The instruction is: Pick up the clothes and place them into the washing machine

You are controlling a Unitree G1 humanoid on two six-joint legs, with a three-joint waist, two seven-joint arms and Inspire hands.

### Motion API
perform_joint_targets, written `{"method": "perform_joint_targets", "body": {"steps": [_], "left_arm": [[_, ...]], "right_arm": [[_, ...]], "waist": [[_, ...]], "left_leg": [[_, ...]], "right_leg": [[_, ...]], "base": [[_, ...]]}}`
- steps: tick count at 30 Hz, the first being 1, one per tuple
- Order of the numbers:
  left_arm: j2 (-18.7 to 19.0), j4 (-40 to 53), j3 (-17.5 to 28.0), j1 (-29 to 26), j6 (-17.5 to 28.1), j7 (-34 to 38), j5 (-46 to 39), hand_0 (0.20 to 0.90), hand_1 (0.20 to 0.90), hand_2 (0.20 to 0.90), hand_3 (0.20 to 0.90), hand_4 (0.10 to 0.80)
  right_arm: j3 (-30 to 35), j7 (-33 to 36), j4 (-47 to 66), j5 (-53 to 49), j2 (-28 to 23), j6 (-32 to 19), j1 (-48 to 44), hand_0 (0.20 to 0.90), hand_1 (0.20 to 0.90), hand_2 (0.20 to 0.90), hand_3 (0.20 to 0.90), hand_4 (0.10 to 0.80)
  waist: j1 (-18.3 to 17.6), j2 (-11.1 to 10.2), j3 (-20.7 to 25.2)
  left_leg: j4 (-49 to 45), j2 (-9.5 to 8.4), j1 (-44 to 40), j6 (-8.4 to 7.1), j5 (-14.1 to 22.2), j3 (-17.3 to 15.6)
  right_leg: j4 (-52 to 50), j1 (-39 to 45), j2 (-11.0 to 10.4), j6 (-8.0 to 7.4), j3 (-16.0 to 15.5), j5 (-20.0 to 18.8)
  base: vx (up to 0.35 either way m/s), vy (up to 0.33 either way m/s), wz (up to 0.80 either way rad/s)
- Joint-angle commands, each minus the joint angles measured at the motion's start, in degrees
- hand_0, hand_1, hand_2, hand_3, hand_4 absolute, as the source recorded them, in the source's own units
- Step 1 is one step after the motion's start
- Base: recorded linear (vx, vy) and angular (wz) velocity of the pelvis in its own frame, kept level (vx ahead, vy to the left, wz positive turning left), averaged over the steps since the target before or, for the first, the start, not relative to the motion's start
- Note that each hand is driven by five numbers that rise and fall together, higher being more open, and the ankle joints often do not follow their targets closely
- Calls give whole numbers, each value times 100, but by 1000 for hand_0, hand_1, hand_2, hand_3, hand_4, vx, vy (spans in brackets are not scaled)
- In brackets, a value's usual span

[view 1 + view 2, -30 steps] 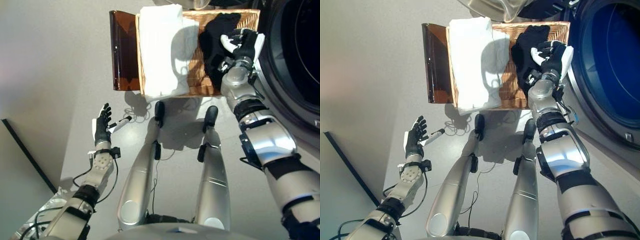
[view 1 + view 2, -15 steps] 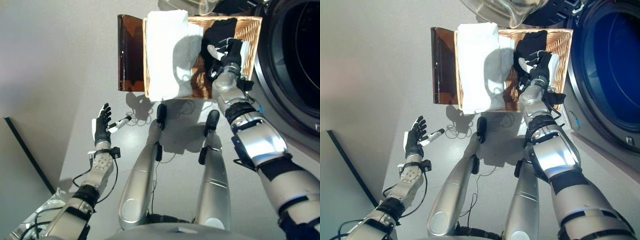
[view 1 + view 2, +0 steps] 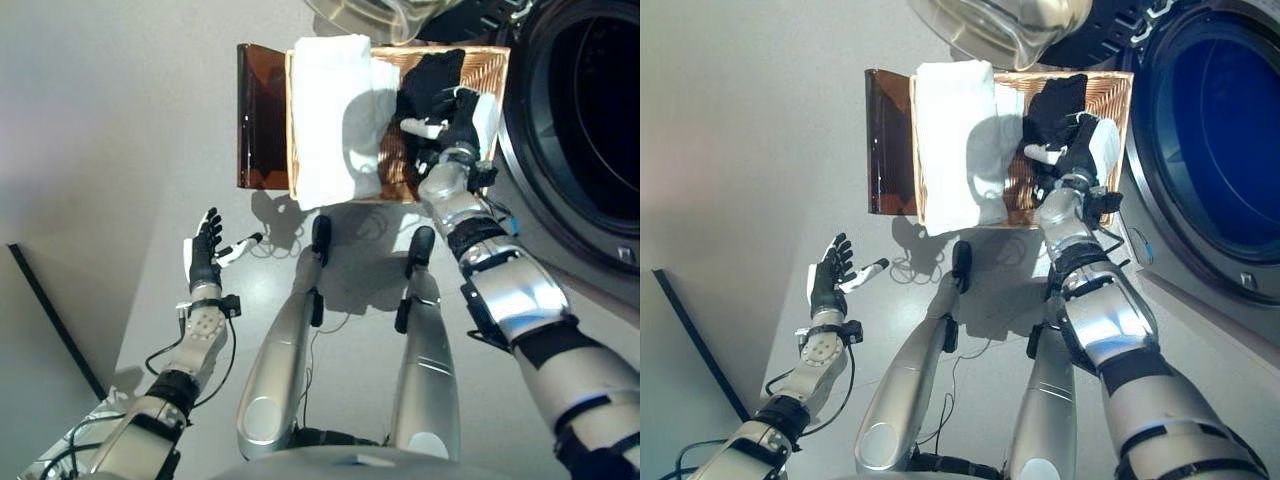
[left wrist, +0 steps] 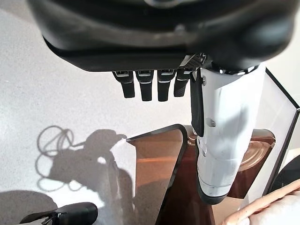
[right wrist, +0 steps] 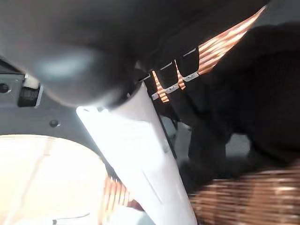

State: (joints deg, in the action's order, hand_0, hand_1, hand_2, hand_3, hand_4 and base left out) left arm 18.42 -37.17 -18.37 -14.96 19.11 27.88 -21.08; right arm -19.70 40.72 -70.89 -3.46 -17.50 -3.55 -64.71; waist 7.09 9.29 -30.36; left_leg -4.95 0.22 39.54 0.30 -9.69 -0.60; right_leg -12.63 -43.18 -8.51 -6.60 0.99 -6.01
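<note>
A shallow wicker basket (image 3: pixel 392 165) rests on a low dark brown box (image 3: pixel 262 120) beside the washing machine's open drum (image 3: pixel 590 100). A white cloth (image 3: pixel 330 110) lies over the basket's left part. A black garment (image 3: pixel 430 72) lies in its right part. My right hand (image 3: pixel 462 108) is half closed and lies on the black garment, with its white thumb spread toward the basket's middle. In the right wrist view its fingers (image 5: pixel 185 72) reach into the black garment (image 5: pixel 253 93). My left hand (image 3: pixel 205 258) is open and empty, low over the floor at the left.
The machine's round door (image 3: pixel 370 15) hangs open just beyond the basket. A dark strip (image 3: pixel 50 320) runs across the floor at the lower left. The brown box also shows in the left wrist view (image 4: pixel 154 159).
The camera has shifted a little. My right hand has moved from the basket's right edge toward its middle on the black garment, thumb still spread. My left hand has not moved.
</note>
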Motion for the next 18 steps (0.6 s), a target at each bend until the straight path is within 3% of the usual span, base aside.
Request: {"method": "perform_joint_targets", "body": {"steps": [1, 10, 18], "left_arm": [[107, 114, 241, 151, 202, 339, 158, 900, 900, 900, 900, 800], [47, -83, 123, 78, 213, 417, 169, 900, 900, 900, 900, 800], [97, 24, 81, 83, 244, 437, 128, 900, 900, 900, 900, 800]], "right_arm": [[31, 499, 281, 225, -65, -13, 12, 900, 900, 900, 900, 800], [-31, 486, 258, 160, 376, -69, 364, 900, 900, 900, 900, 800], [-113, 435, 54, 93, 476, -23, 220, 900, 900, 900, 900, 800]], "waist": [[42, 237, 57], [28, 157, 73], [79, 211, 57]], "left_leg": [[-53, -10, 66, -260, 250, -324], [-98, -11, -74, -254, 319, -318], [-76, -26, -67, -261, 297, -325]], "right_leg": [[-334, 319, 69, 51, 197, 560], [-333, 496, 61, 55, 167, 600], [-315, 482, 46, 60, 189, 600]], "base": [[0, 0, 0], [0, 0, 0], [0, 0, 0]]}}
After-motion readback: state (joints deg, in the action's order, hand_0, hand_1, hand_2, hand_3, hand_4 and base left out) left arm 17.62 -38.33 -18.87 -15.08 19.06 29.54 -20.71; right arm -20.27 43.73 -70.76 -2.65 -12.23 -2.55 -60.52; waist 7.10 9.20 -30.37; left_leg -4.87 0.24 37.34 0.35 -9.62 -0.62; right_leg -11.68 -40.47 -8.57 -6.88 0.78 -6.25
